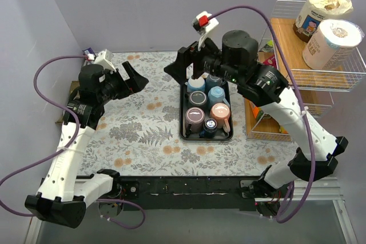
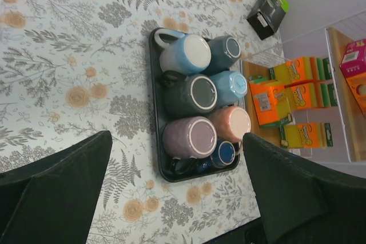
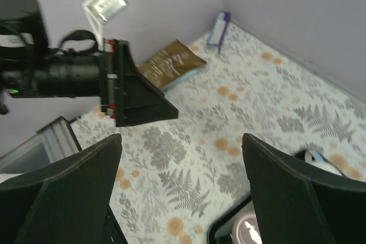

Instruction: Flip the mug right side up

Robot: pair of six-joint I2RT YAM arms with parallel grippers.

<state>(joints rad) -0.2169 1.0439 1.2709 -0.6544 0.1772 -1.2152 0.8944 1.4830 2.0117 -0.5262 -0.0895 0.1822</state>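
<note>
Right pincer (image 3: 182,141) hangs spread and empty over the far end of the tray (image 1: 183,134), seemingly choosing among the crammed mugs (image 1: 195,117); left pincer (image 2: 174,136), also apart, moves clear above the tabletop (image 1: 131,135)

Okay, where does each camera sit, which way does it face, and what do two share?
Top external: above and behind the arms, looking down on table and tray; both arms show.
Left wrist: on the left gripper, looking down at the tray's mugs; its fingers frame them.
Right wrist: on the right gripper by the tray's far end, facing the left gripper; its fingers show.
Shared: top external and left wrist both show the tray.
</note>
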